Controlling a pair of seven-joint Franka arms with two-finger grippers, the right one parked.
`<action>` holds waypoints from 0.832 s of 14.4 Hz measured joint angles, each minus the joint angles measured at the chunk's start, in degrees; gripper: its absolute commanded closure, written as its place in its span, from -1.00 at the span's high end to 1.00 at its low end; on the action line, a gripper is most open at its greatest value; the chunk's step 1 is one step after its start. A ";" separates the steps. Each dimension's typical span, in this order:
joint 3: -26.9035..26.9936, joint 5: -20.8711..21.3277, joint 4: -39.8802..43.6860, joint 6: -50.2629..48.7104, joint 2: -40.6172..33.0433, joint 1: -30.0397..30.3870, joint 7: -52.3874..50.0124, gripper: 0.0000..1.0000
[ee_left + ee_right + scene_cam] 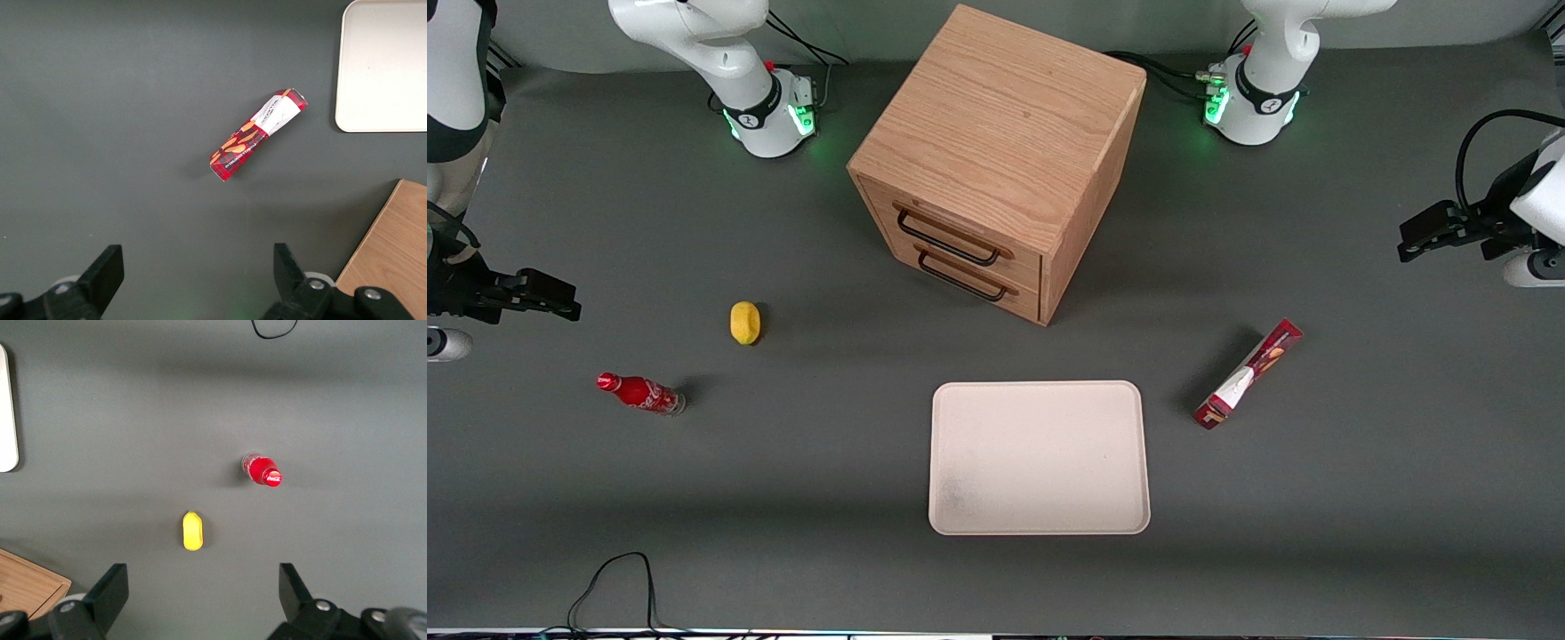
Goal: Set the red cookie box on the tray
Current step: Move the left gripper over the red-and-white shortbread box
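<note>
The red cookie box (1249,373) (257,134) lies on the dark table, set at a slant, its white patch and cookie picture showing. It rests apart from the cream-white tray (1039,458) (383,67), beside it toward the working arm's end. The tray is bare, with a faint smudge in one corner. My left gripper (1409,240) (197,257) hangs open above the table at the working arm's end, farther from the front camera than the box. Nothing is between its fingers, and it is well apart from the box.
A wooden two-drawer cabinet (996,160) (393,253) stands farther from the front camera than the tray, both drawers shut. A yellow lemon (744,322) and a small red cola bottle (640,394) lie toward the parked arm's end. A black cable (614,578) loops near the table's front edge.
</note>
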 measured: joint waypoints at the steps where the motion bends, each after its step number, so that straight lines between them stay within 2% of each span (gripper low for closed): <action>1: 0.00 0.00 0.00 -0.06 0.00 0.00 0.00 1.00; 8: -0.05 -0.08 0.00 -0.12 0.24 -0.24 0.00 1.00; 12: -1.63 -0.54 0.04 2.61 2.91 -2.96 -0.13 1.00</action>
